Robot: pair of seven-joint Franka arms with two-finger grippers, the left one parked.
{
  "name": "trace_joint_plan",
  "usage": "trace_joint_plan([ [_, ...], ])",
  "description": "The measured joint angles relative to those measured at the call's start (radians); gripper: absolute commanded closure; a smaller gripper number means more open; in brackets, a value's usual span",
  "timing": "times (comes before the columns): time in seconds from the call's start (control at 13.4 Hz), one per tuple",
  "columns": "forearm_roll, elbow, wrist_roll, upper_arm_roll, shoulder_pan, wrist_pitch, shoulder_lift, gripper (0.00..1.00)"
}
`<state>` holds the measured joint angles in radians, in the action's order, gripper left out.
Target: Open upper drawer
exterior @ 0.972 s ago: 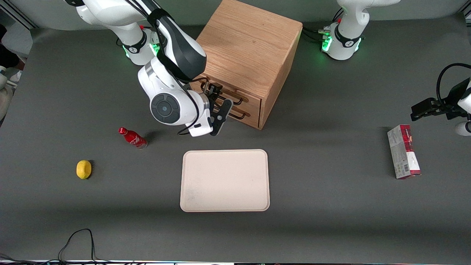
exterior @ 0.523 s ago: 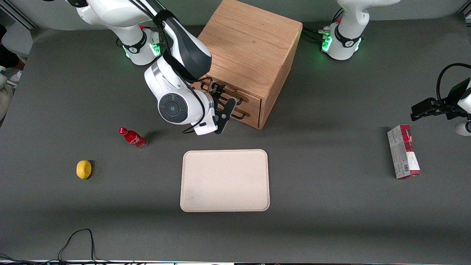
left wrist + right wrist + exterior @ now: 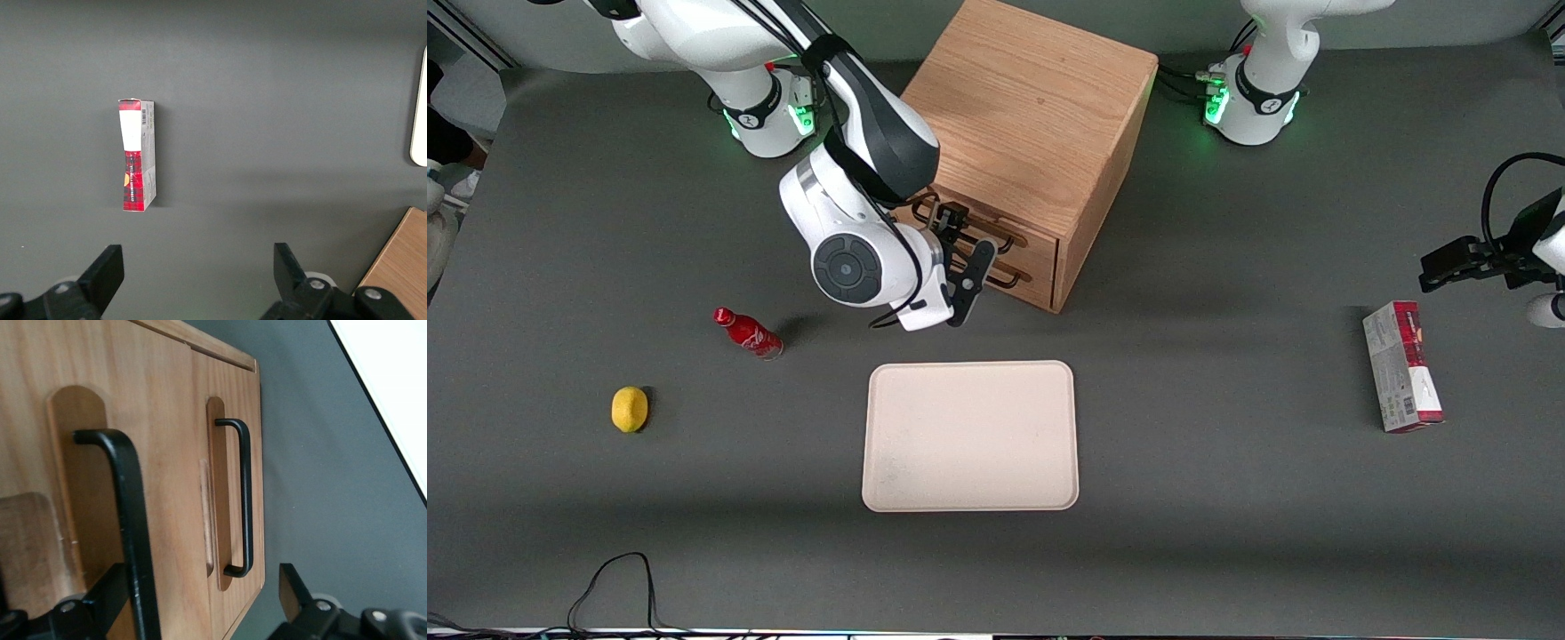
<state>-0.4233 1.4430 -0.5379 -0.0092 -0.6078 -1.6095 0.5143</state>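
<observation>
A wooden cabinet [image 3: 1021, 142] is set near the desk [image 3: 1227, 498] edge farthest from the front camera, about midway along it, turned at an angle. Its 2 drawers are seen on the face toward the working arm's end of the desk. The upper drawer [image 3: 996, 233] is found at the top of that face, directly above the lower drawer [image 3: 1009, 267], and its front sits flush with the cabinet, so it is shut. Each drawer carries a black wire bar handle; in the right wrist view the upper handle [image 3: 127, 520] is seen close up, with the lower handle [image 3: 241, 497] beside it. The hand [image 3: 959, 258] is held right in front of the drawer fronts, at the level of the handles. Its fingers [image 3: 293, 593] are spread apart, and the upper handle's bar passes between them in the wrist view; whether it is touched cannot be told. A beige tray [image 3: 970, 436] lies nearer the front camera than the cabinet, around the desk's middle. Toward the working arm's end, a red bottle [image 3: 747, 332] stands upright, and a lemon [image 3: 630, 409] rests nearer that end's edge. A red and grey carton [image 3: 1401, 366] lies toward the parked arm's end.
</observation>
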Motion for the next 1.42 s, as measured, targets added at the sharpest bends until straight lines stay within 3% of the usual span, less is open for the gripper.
trace_joint_plan([
  [1.42,0.020,0.008,-0.005,-0.022,0.019,-0.047,0.001,0.00],
])
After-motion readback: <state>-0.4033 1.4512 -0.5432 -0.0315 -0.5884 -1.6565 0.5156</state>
